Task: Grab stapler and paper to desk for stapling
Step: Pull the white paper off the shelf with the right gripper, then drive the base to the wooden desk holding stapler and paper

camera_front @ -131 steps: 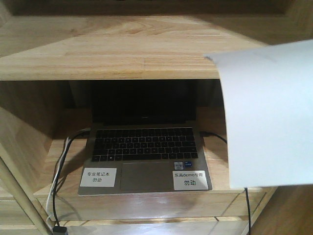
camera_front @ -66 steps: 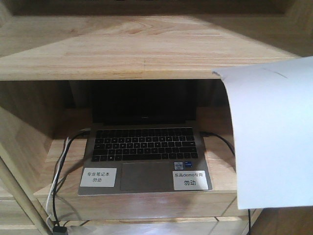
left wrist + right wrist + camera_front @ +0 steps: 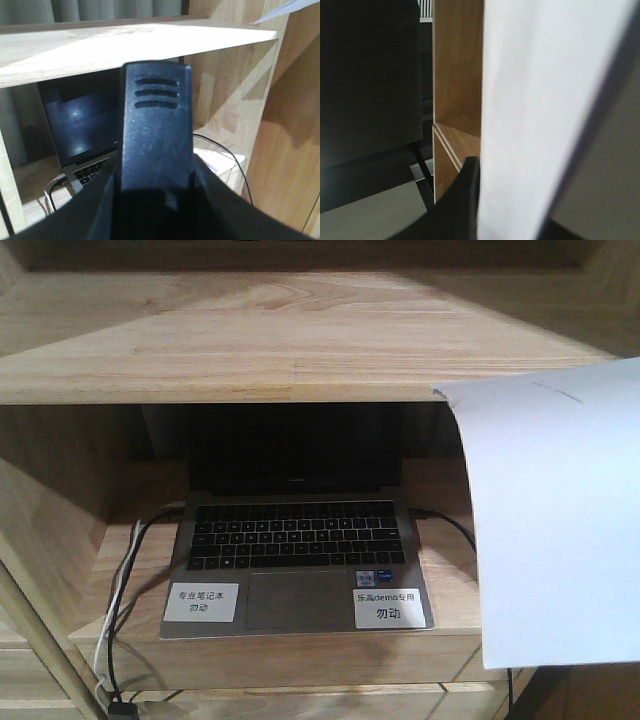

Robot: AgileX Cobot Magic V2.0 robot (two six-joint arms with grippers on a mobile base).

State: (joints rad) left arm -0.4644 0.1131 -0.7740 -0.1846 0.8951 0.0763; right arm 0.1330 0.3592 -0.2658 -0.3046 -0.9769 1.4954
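Paper (image 3: 555, 520) hung at 3 o'clock, lower than a second earlier, then steady, pinched in right gripper (image 3: 490, 210). Left gripper (image 3: 156, 210) apparently clamped stapler (image 3: 156, 130). Carry to desk judged pending.

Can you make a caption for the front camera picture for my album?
A white paper hangs curved in front of a wooden shelf with an open laptop inside.

Open laptop (image 3: 300, 555) with cables (image 3: 125, 570) inside wooden shelving (image 3: 250, 340)
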